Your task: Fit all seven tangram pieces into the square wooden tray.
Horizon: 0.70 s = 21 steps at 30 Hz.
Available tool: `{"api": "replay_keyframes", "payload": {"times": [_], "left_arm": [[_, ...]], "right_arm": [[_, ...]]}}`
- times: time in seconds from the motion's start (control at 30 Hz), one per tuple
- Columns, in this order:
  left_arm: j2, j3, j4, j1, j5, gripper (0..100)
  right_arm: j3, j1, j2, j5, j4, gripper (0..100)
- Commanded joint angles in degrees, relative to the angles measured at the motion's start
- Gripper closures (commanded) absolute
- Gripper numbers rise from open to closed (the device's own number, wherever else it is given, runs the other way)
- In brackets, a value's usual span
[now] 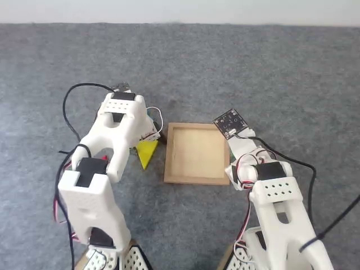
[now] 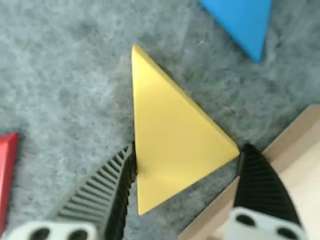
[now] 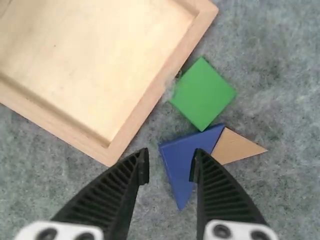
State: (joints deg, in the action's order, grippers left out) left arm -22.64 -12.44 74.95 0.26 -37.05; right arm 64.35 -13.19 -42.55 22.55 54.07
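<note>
**High view.** The square wooden tray (image 1: pixel 168 153) lies at the centre of the grey carpet (image 1: pixel 253 67), its floor bare. The left arm (image 1: pixel 118 129) stands at the tray's 9 o'clock, its head over the yellow triangle (image 1: pixel 147 153), which lies just beside the tray's rim on that side. The right arm (image 1: pixel 275 191) stands at the tray's 4 to 5 o'clock, its head close to that corner.

**Left wrist view.** The left gripper (image 2: pixel 185 170) is spread wide, one finger on each side of the yellow triangle. The fingertips are level with two of its edges, and contact cannot be judged. The triangle lies flat on the carpet. A light blue triangle (image 2: pixel 242 20) lies apart from the yellow one, beyond its far point. The edge of a red piece (image 2: pixel 6 170) lies well off to one side. The tray's rim runs beside the other finger.

**Right wrist view.** The right gripper (image 3: pixel 169 167) is parted to a moderate gap and holds nothing. It hangs over the edge of a dark blue triangle (image 3: pixel 187 160). A tan triangle (image 3: pixel 237 146) touches this piece. A green square (image 3: pixel 202 93) sits between the dark blue triangle and the tray's corner.

**Progress.** By these views, no piece is yet placed. Six pieces can be counted on the carpet, and the first pick-up, probably the yellow triangle, is only being set up.
</note>
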Motion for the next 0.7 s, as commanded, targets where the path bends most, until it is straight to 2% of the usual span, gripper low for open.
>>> {"api": "replay_keyframes", "payload": {"times": [0.0, 0.5, 0.67], "left_arm": [[1.3, 1.1, 0.2, -0.4, -0.6, 70], [1.1, 4.5, 2.2, -0.7, -0.7, 69], [0.4, 4.5, 2.2, -2.2, -0.6, 65]], "right_arm": [[-0.4, -0.3, -0.1, -0.5, -0.7, 84.4], [-0.4, -0.3, -0.1, -0.5, -0.7, 84.4], [-0.4, -0.3, -0.1, -0.5, -0.7, 84.4]]}}
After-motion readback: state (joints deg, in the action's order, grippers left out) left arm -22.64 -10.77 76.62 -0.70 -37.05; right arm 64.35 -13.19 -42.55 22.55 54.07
